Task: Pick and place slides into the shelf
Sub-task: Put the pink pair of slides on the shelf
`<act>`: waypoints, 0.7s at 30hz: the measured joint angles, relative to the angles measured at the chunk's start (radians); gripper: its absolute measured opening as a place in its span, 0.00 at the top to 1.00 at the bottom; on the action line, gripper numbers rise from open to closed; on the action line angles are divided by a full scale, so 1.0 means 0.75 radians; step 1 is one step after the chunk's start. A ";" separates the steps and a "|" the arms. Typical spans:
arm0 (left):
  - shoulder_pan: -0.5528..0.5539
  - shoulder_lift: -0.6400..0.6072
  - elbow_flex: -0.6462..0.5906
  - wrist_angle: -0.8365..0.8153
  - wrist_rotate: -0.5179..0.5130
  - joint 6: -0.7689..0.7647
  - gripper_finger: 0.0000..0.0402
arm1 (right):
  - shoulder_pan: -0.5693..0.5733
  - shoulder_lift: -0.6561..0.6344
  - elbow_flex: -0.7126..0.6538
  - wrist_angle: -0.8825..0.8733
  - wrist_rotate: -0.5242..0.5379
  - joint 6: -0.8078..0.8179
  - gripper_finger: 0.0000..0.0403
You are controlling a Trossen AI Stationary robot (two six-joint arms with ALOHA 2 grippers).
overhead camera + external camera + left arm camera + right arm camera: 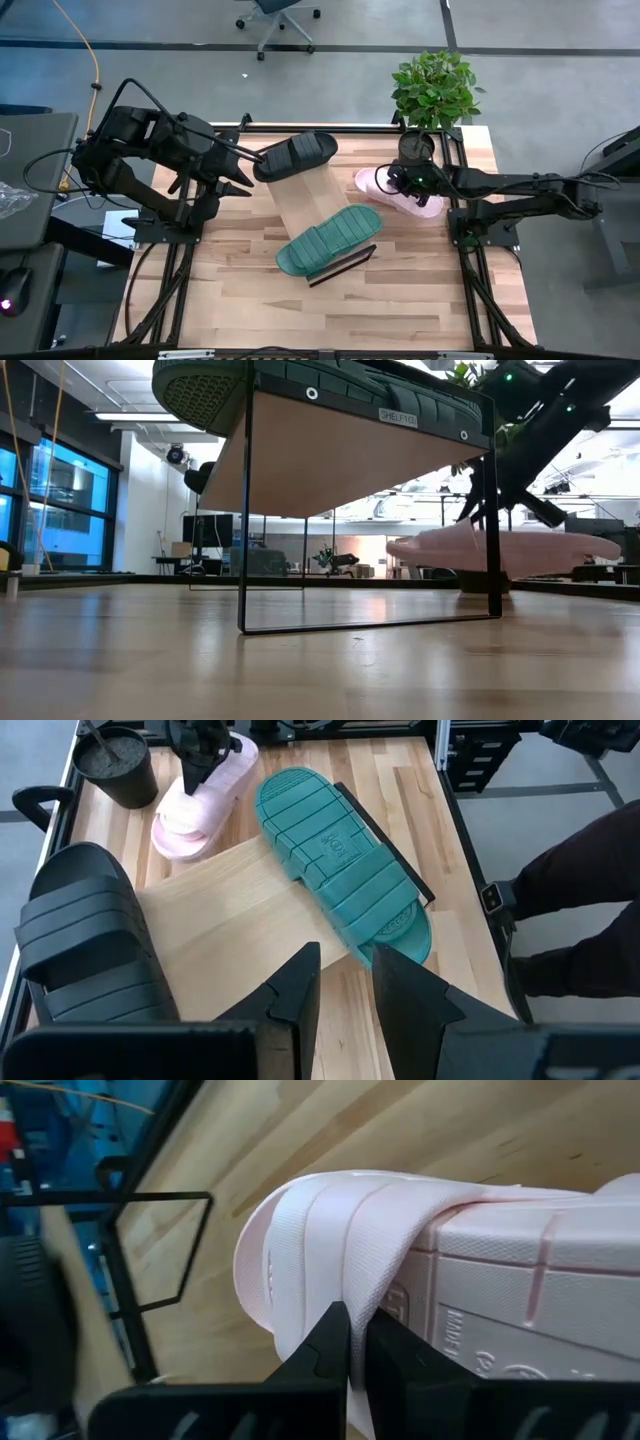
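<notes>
The shelf (305,198), a light-wood board on thin dark rails, stands mid-table. The black slide (296,155) lies on its far end. The dark green slide (330,240) lies sole-down on its near end and overhangs it. My left gripper (246,166) is open beside the black slide at the shelf's left and touches nothing; in its wrist view the left gripper (346,982) hangs over the board (240,920). My right gripper (400,181) is shut on the pale pink slide (402,192), right of the shelf. My right gripper (357,1342) pinches the pink slide's strap (372,1265) between its two fingers, at the strap's edge, coming from above. In the low view the pink slide (490,550) hangs about level below the arm and seems to be a little above the tabletop.
A potted plant (418,146) stands just beyond the pink slide at the table's far right. The shelf's dark rail (345,264) juts out under the green slide. Bare tabletop (250,300) stretches along the near side. Black frame posts stand at both table sides.
</notes>
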State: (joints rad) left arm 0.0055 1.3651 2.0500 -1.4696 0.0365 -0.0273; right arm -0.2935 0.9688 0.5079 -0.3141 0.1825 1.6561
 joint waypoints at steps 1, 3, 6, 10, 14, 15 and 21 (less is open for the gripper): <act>0.000 0.000 0.000 0.000 -0.001 0.000 0.79 | 0.000 -0.016 0.000 -0.001 0.000 0.000 1.00; 0.000 0.000 0.000 0.001 -0.003 0.000 0.79 | 0.000 -0.053 0.000 0.000 0.002 -0.008 1.00; 0.000 0.000 0.000 0.001 -0.004 0.000 0.79 | 0.000 -0.107 0.000 0.002 0.006 -0.024 1.00; 0.001 0.000 0.000 0.001 -0.004 -0.001 0.79 | 0.000 -0.171 0.000 0.003 0.026 -0.053 1.00; 0.001 0.000 0.000 0.001 -0.007 -0.004 0.79 | 0.000 -0.225 0.000 0.004 0.035 -0.071 1.00; 0.001 0.000 0.000 0.001 -0.012 -0.004 0.79 | 0.000 -0.236 0.000 0.004 0.034 -0.077 1.00; 0.001 0.000 0.000 0.001 -0.039 -0.015 0.79 | 0.000 -0.306 0.000 0.054 0.021 -0.093 1.00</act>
State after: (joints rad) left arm 0.0063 1.3651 2.0499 -1.4689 0.0071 -0.0387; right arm -0.2935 0.7390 0.5079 -0.2738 0.1982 1.5862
